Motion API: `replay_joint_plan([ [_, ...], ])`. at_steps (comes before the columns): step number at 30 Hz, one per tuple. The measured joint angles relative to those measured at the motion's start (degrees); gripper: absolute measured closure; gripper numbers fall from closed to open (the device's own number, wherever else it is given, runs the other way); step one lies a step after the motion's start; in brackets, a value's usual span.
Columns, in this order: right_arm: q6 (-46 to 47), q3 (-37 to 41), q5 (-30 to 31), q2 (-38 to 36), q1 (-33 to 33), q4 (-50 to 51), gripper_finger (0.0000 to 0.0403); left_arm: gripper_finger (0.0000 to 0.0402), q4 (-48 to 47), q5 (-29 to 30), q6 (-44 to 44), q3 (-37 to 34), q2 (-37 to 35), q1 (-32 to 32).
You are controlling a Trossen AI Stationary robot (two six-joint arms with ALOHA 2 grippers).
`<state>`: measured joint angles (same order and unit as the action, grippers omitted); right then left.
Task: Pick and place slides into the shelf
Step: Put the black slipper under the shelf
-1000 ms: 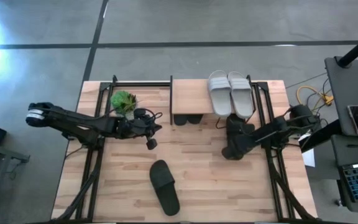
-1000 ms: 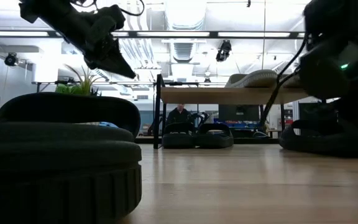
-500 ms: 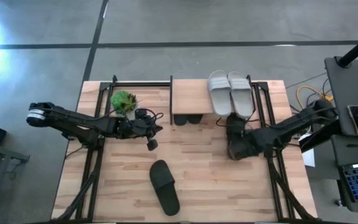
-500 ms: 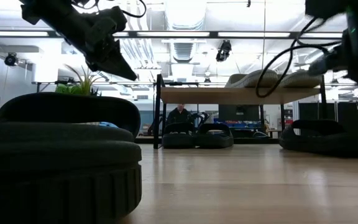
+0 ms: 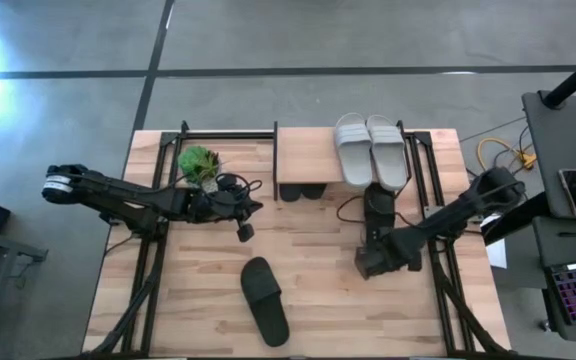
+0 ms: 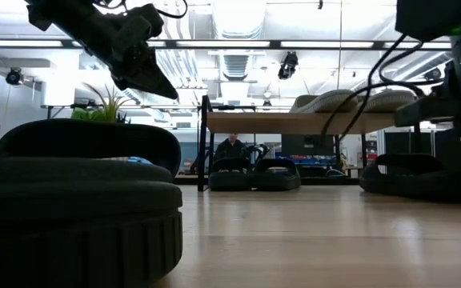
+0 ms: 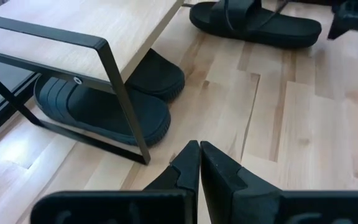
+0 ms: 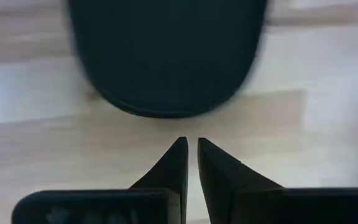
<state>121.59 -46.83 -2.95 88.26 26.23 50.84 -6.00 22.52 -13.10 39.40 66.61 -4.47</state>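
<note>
Black slide point(image 8: 166, 56) just beyond right jaws

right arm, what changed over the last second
The right gripper pulled back from the black rubber slide beside the low wooden shelf, toward the table's front; its fingers are nearly shut and empty, and the slide lies on the table. The left gripper, the shelf's grey pair and the front black slide stayed put.

You've got two light grey slides point(image 5: 372, 148) on the shelf's pale wood top point(image 5: 308, 155) with its black frame, black slides point(image 7: 114, 102) beneath, another black one point(image 8: 166, 53) just ahead of the dark right gripper point(image 8: 191, 155), green plant point(image 5: 199, 163) beside the left arm.
</note>
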Motion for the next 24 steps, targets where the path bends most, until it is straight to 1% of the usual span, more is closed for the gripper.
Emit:
replay_joint_plan([
  [3, -0.5, -0.5, 2.9, 1.0, -1.3, -0.5, 0.0375, 0.0402, -0.1, 0.0, 0.0, 0.0, 0.0, 0.0],
  [5, -0.5, -0.6, 4.8, 1.4, -1.7, 0.8, 0.0375, 0.0402, 0.0, 0.0, 0.0, 0.0, 0.0, 0.0],
  [10, -0.3, -0.5, 8.3, 1.4, -3.1, 12.4, 0.0375, 0.0402, 0.0, 0.0, 0.0, 0.0, 0.1, 0.0],
  [13, -0.6, -0.5, 12.4, 0.6, -4.0, 16.3, 0.0375, 0.0402, -0.1, 0.0, 0.0, 0.0, 0.1, 0.0],
  [15, -0.8, -0.3, 14.3, 0.0, -5.2, 15.6, 0.0375, 0.0402, -0.1, 0.0, 0.0, 0.0, 0.1, 0.0],
  [18, -3.5, 0.0, 19.0, -0.9, -7.2, 12.4, 0.0375, 0.0402, -0.1, 0.3, 0.0, -0.1, 0.1, 0.0],
  [22, -7.0, 0.4, 20.3, -0.8, -10.2, 11.7, 0.0375, 0.0402, -0.1, 0.4, 0.0, -0.1, 0.1, 0.0],
  [24, -7.7, 0.9, 23.4, -0.6, -11.5, 11.8, 0.0375, 0.0402, -0.1, 0.4, 0.0, -0.1, 0.1, 0.0],
])
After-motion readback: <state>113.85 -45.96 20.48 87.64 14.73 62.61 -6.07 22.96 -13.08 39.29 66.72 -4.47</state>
